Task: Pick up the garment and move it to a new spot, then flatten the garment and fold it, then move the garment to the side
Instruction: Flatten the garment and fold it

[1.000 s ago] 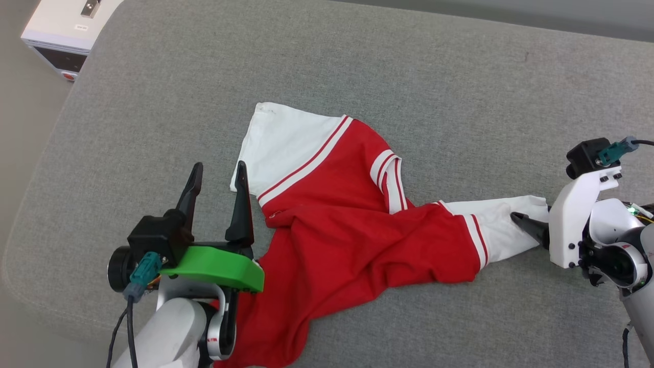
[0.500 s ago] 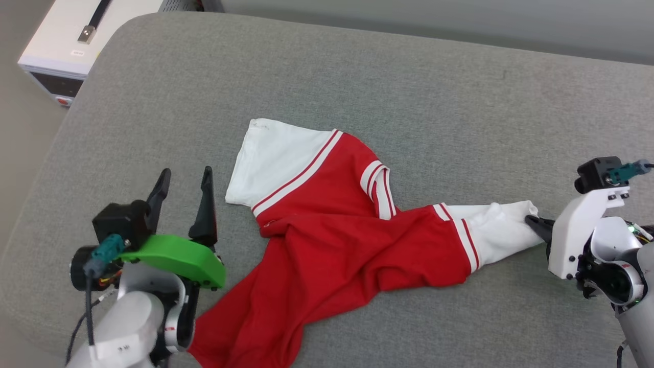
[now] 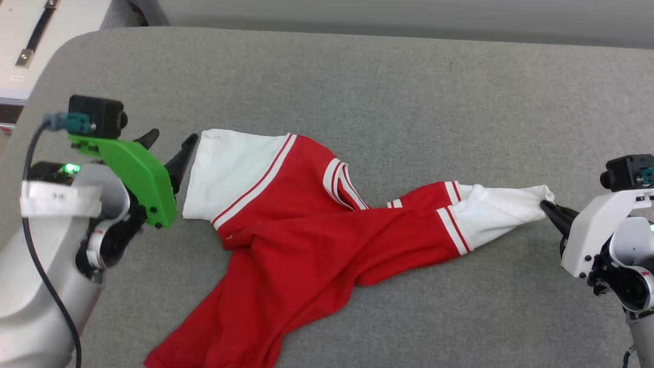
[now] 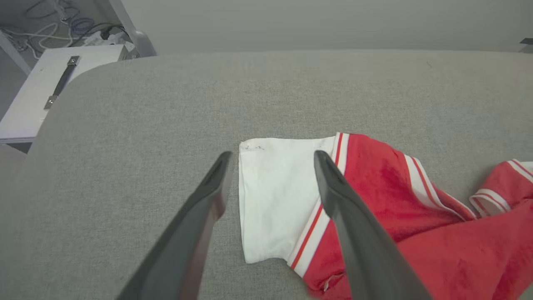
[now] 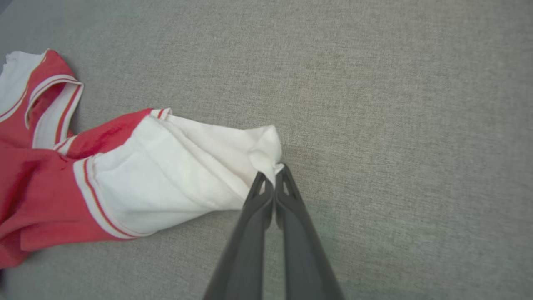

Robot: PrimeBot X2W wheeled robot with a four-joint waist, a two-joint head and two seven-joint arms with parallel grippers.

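Flattening the twisted red jersey T-shirt (image 3: 306, 240) on the grey fabric counter (image 3: 409, 76): with right pincer (image 3: 544, 205) clamped on one white sleeve tip, close the spread left pincer (image 3: 171, 139) on the other, pull gently.

Grey fabric cushion (image 3: 409, 76) w/ white box (image 4: 29, 110), black handle (image 4: 61, 81), beside its far-left corner.

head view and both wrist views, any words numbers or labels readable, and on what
Nothing reads clearly.
White tag on the left forearm: dark print, too blurred.
Sticker on the white box: too small.
Faint marks on the white sleeve of the garment: illegible.
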